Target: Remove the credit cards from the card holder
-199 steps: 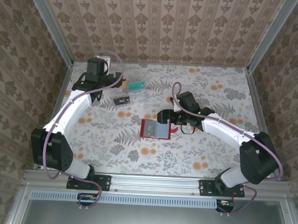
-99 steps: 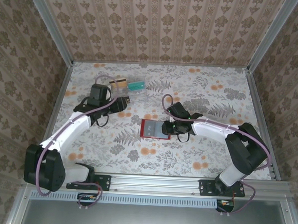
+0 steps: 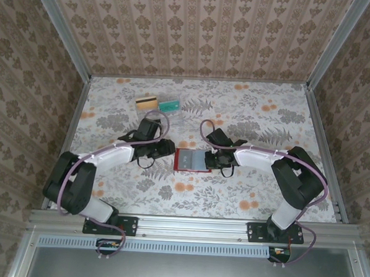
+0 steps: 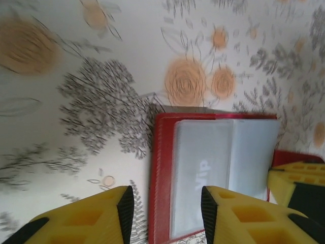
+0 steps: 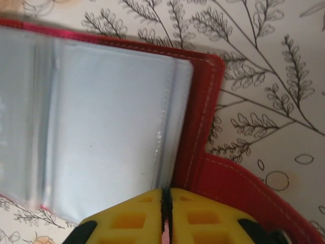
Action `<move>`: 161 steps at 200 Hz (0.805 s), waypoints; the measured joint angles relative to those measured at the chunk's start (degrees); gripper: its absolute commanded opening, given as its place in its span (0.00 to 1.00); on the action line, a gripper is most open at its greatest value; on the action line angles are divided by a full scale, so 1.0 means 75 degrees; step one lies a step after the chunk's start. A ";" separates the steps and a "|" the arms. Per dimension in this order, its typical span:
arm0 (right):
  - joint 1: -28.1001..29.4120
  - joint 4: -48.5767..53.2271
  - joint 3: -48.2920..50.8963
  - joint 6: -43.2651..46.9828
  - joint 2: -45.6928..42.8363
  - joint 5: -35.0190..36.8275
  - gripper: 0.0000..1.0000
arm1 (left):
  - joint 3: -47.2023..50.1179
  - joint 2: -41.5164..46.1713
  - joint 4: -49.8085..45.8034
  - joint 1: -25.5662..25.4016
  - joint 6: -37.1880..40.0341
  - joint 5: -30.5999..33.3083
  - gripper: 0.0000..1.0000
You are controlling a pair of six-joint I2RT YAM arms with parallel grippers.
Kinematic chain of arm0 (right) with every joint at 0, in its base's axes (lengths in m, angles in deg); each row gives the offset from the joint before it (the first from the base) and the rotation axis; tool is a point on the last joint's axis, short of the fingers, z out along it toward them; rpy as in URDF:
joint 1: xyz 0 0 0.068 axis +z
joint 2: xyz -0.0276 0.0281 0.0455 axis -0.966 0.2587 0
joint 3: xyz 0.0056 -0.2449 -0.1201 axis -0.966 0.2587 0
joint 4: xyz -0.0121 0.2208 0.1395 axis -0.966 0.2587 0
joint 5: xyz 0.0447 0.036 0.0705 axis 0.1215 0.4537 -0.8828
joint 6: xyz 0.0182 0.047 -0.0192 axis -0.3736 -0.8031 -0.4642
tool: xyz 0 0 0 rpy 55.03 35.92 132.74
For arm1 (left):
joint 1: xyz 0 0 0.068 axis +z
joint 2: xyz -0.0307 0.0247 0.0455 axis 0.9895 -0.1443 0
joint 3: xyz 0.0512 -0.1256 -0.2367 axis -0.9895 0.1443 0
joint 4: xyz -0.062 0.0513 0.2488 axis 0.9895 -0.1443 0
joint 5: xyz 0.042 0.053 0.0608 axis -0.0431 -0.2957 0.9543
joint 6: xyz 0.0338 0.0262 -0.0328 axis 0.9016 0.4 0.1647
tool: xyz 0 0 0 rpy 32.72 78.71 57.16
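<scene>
The card holder (image 3: 187,160) lies open on the table, red outside and grey-blue inside. My left gripper (image 4: 166,203) is open, its yellow fingers straddling the holder's red left border (image 4: 160,173) from above. My right gripper (image 5: 166,195) is shut on the card holder's right edge, next to the red tab (image 5: 244,183); a red sliver shows between the jaws. Seen from above, the left gripper (image 3: 169,149) and right gripper (image 3: 210,158) flank the holder. Two credit cards, one tan with a dark stripe (image 3: 147,102) and one teal (image 3: 169,104), lie at the back left.
The two cards rest by a clear tray (image 3: 177,111), just behind the left arm. Aluminium rails and patterned walls close in the floral table top on three sides. The right gripper's yellow fingers (image 4: 299,178) show at the holder's far edge in the left wrist view.
My left arm has swung from the back-left tray down to the holder's left edge, its jaws narrowing. The right gripper has closed on the holder's right edge.
</scene>
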 measured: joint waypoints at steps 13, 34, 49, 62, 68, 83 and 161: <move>0.0000 -0.0012 -0.0023 0.0000 0.0041 -0.0006 0.11 | -0.0076 -0.0312 0.0099 -0.0131 -0.0064 -0.0146 0.40; 0.0000 -0.0012 -0.0029 -0.0006 0.0047 -0.0009 0.09 | -0.0198 -0.0729 0.0265 -0.0283 -0.0146 -0.0341 0.38; 0.0000 -0.0012 -0.0029 -0.0032 0.0047 -0.0009 0.09 | -0.0254 -0.0915 0.0332 -0.0341 -0.0187 -0.0434 0.37; 0.0000 -0.0012 -0.0029 -0.0082 0.0047 -0.0009 0.09 | -0.0303 -0.1058 0.0350 -0.0379 -0.0210 -0.0495 0.37; 0.0000 -0.0012 -0.0029 -0.0090 0.0047 -0.0009 0.09 | -0.0306 -0.1096 0.0356 -0.0379 -0.0224 -0.0510 0.37; 0.0000 -0.0012 -0.0029 -0.0117 0.0047 -0.0009 0.09 | -0.0306 -0.1145 0.0338 -0.0385 -0.0239 -0.0536 0.37; 0.0000 -0.0012 -0.0026 -0.0149 0.0047 -0.0009 0.09 | -0.0405 -0.1402 0.0428 -0.0562 -0.0399 -0.0679 0.38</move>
